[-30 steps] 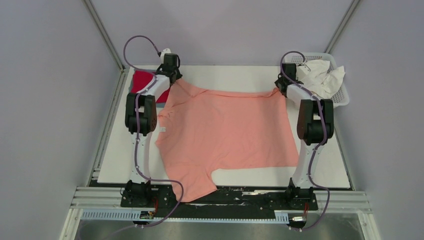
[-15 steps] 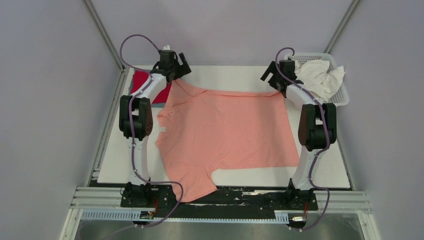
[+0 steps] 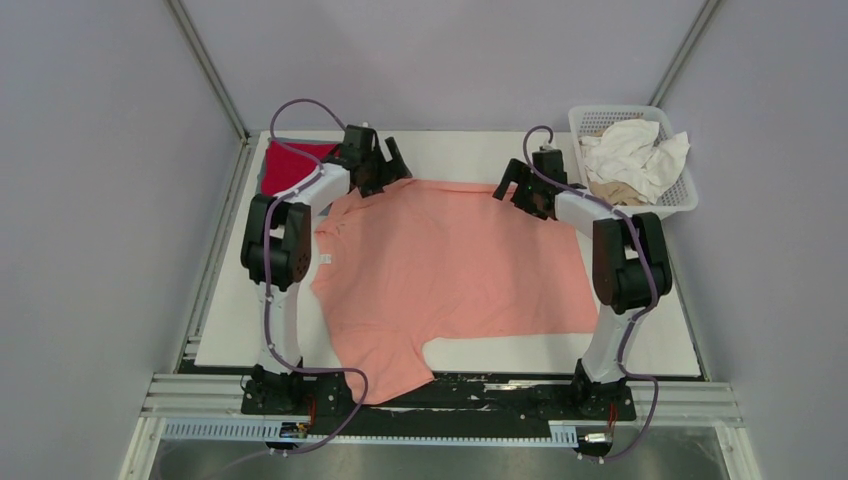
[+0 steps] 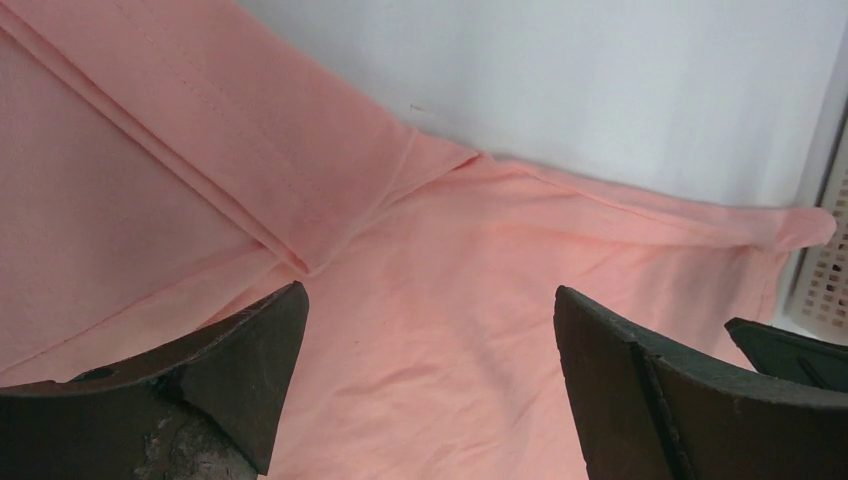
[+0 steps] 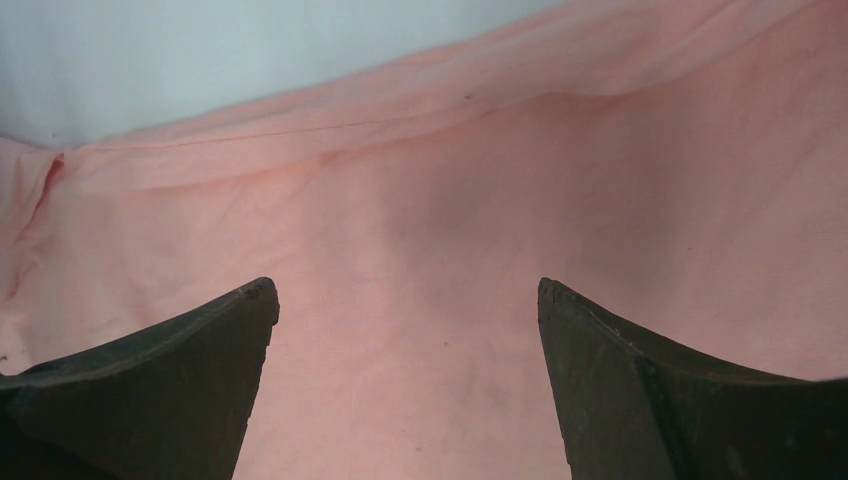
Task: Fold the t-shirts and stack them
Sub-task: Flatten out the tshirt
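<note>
A salmon-pink t-shirt (image 3: 450,270) lies spread flat across the table, its far hem near the back and one sleeve hanging over the near edge. My left gripper (image 3: 388,165) hovers open over the shirt's far left corner, holding nothing. My right gripper (image 3: 512,190) hovers open over the far hem, right of the middle, also holding nothing. In the left wrist view, pink cloth (image 4: 430,240) with a folded sleeve seam lies below the open gripper (image 4: 430,300). The right wrist view shows smooth pink cloth (image 5: 450,200) under that open gripper (image 5: 408,290). A folded red t-shirt (image 3: 288,165) lies at the far left corner.
A white lattice basket (image 3: 600,112) at the far right corner holds crumpled white (image 3: 640,150) and beige (image 3: 610,192) shirts. The basket's wall (image 4: 825,270) shows at the right edge of the left wrist view. Bare white table (image 3: 640,340) lies at the near right.
Both grippers have opened and let go of the shirt's far edge. They swung inward toward the middle, and the far hem now rests on the table.
</note>
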Motion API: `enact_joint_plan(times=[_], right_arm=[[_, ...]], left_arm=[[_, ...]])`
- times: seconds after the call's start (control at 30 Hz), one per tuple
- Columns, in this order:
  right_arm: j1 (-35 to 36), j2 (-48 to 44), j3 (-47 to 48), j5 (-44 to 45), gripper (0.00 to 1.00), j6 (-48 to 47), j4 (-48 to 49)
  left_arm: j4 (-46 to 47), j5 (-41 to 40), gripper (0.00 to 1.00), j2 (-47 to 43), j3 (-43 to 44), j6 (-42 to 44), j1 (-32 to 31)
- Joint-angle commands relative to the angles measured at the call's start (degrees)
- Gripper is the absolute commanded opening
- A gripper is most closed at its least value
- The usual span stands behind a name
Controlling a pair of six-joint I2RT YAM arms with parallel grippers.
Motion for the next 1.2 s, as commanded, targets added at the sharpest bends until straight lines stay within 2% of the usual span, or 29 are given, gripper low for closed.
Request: enact_joint_plan(times=[0.0,0.2,0.37,0.63,0.87,0.97,1.17], right_arm=[[-0.25,1.07,0.23,-1.18,1.0,-0.29,2.01],[-0.28,1.77,0.26,-0.24,1.0,-0.58,2.0],[-0.32,2.51,0.43,-0.37,1.0,-0.58,2.03],[-0.31,3.61,0.43,-0.08,1.0,-0.91,1.96],[-0.32,4.06,0.69,0.26,1.0,-1.5,1.92],[-0.32,4.47,1.02,-0.06,1.0,-1.67,1.84],[-0.35,5.17,1.43,0.91,1.0,-2.23,1.26]], left_arm=[[-0.96,-0.55,1.0,2.01,2.23,-2.4,0.18],[-4.05,-3.12,1.0,3.53,3.04,-2.48,0.09],[-2.65,-2.29,1.0,4.13,2.37,-3.52,-0.02],[0.11,-1.06,1.0,7.85,8.73,-5.92,0.08],[-2.6,-0.81,1.0,14.29,19.38,-7.44,0.77],[-0.08,-0.78,1.0,14.68,19.39,-7.64,1.04],[-0.18,4.47,1.0,13.48,19.45,-8.01,1.54]])
